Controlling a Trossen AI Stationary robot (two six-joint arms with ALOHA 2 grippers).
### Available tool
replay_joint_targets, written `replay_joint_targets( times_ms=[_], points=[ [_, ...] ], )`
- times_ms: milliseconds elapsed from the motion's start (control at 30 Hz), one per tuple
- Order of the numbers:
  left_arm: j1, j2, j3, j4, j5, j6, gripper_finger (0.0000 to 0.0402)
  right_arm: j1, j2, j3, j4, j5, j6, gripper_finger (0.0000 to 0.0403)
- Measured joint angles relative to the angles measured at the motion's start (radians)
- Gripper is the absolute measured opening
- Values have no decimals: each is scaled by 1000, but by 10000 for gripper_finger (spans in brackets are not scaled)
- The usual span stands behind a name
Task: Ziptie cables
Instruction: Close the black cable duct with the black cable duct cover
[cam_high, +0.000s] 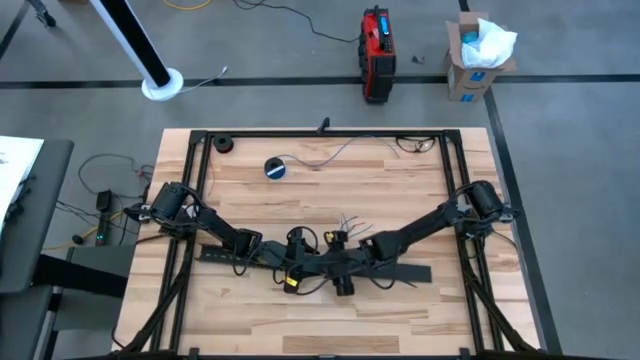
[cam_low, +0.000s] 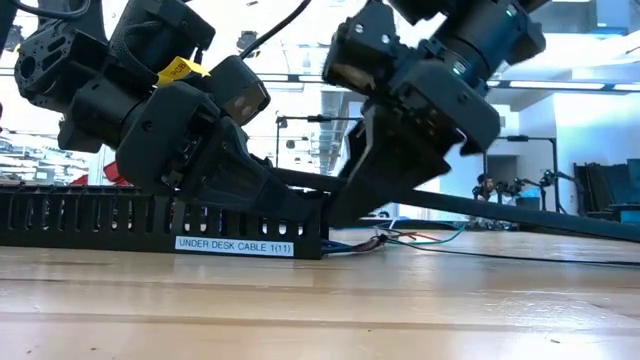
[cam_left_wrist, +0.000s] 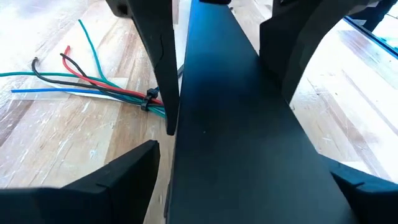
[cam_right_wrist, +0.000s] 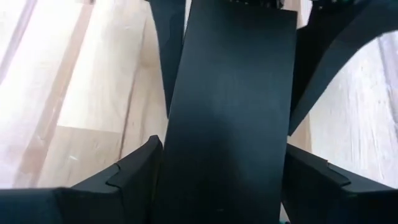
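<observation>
With both sets of jaws spread wide astride the long flat black slotted plastic strip (cam_high: 400, 270) at mid-surface, left gripper (cam_high: 293, 262) and right gripper (cam_high: 343, 268) grasping it, I see the thin coloured cables (cam_left_wrist: 99, 84) beside it, seemingly already bound.

Wood table (cam_high: 400, 310) w/ black frame around edges. Lying on it: long black slotted strip (cam_high: 415, 272) running across front-center, labelled "UNDER DESK CABLE 1(11)"; cables (cam_left_wrist: 93, 84) (red, green, blue, black), bundled by a black tie, sitting just beside strip; blue/black tape roll (cam_high: 276, 168) sitting near back edge.
</observation>
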Motion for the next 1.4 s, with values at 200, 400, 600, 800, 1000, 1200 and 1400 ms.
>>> replay_joint_targets(
  times_ms=[200,400,600,800,1000,1200,1400],
  points=[
    [-1,0,0,4,-8,-7,297,-10,0,22,-23,-82,9,270],
    [-1,0,0,4,-44,-15,297,-10,0,22,-25,-111,60,270],
    [0,1,10,-5,-11,-37,297,-21,0,23,-35,-123,19,270],
    [-1,1,14,-9,-2,-22,297,-32,0,23,-35,-140,-17,270],
    [-1,1,14,-9,-3,-37,297,-32,0,23,-36,-150,15,270],
    [-1,1,15,-10,-5,-42,297,-32,0,23,-37,-150,17,270],
    [-1,1,15,-10,-9,-44,297,-44,-24,36,-43,-154,14,270]
  ],
)
